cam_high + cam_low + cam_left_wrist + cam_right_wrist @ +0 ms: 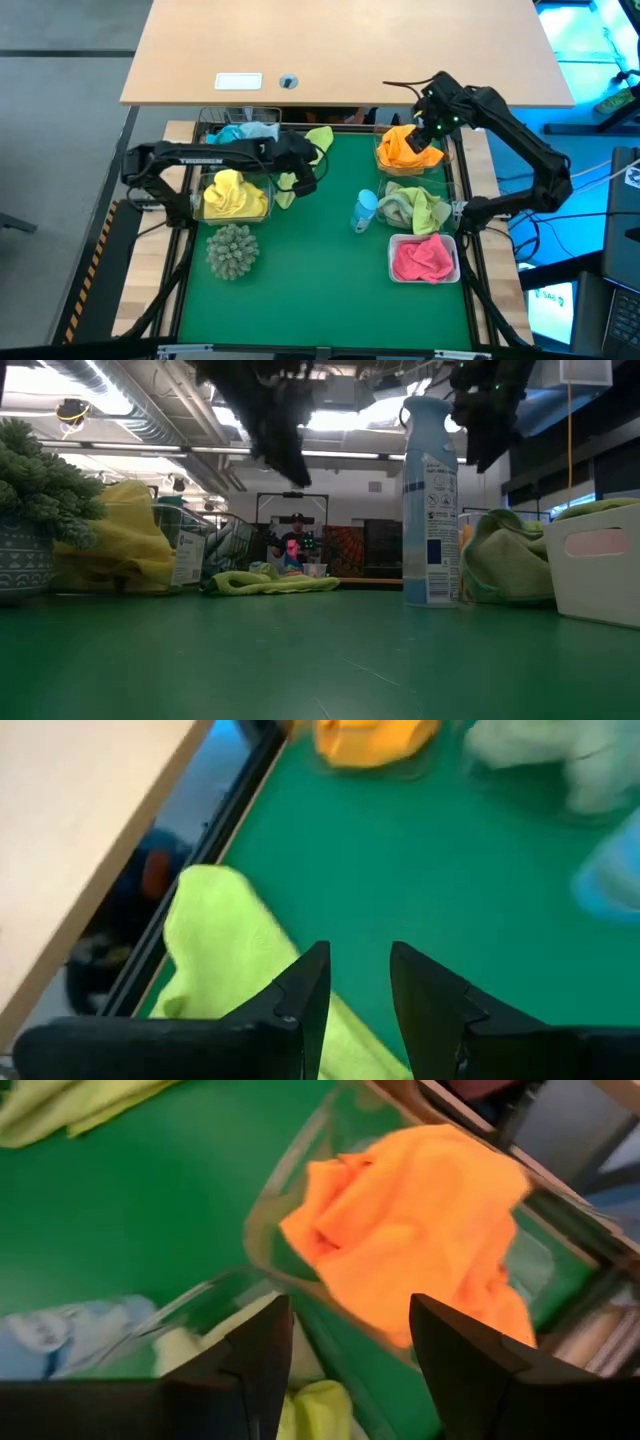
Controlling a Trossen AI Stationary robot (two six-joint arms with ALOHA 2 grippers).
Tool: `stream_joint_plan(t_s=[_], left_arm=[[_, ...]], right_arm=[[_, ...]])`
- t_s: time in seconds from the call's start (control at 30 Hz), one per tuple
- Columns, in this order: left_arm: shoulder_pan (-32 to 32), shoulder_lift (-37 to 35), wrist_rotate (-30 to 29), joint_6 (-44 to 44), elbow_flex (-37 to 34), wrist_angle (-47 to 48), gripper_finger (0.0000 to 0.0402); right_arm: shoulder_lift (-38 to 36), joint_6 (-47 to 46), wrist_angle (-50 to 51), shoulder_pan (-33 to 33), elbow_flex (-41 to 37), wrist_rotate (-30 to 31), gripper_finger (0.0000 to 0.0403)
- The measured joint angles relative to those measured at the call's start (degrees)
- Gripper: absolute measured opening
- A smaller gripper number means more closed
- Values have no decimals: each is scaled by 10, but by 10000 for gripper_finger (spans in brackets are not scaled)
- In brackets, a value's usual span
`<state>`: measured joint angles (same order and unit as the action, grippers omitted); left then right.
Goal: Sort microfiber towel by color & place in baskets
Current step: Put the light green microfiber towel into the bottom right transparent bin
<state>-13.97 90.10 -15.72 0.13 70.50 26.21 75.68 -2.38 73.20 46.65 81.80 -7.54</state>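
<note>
- The spray bottle carries a blue-and-white label; its print is too small to read. It stands on the green desk mat just beside the basket of light-green towels.
- A small white box beside the yellow towel shows dark print, unreadable. A white card lies on the wooden tabletop beyond the mat, its writing unreadable too.
- Left gripper hovers above a loose light-green towel at the mat's far edge; its fingers stand narrowly apart, holding nothing.
- Right gripper hangs over the clear basket holding the orange towel, its fingers about half open and empty.
- Yellow towel fills a clear basket on the left; light-blue towel sits in the basket behind it.
- Pink towel lies in the white basket at near right.
- A spiky grey-green ball sits just in front of the yellow towel's basket.
- A person is visible far back in the room.
</note>
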Motion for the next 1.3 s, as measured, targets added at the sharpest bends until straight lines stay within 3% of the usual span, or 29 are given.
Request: stream_joint_plan(t_s=[0.4, 0.67, 1.07, 1.3], left_arm=[[-27, 98, -41, 0, -18, -1, 115], [-39, 158, -166, -60, -18, 2, 159], [-40, 172, -105, -68, -18, -1, 159], [-41, 173, 24, -151, -19, 5, 159]], right_arm=[[-15, -20, -9, -130, 0, -1, 202], [-15, -35, -48, -200, 0, -1, 202], [-15, -40, -63, -275, 0, 5, 202], [-15, -40, -62, -300, 0, 6, 202]])
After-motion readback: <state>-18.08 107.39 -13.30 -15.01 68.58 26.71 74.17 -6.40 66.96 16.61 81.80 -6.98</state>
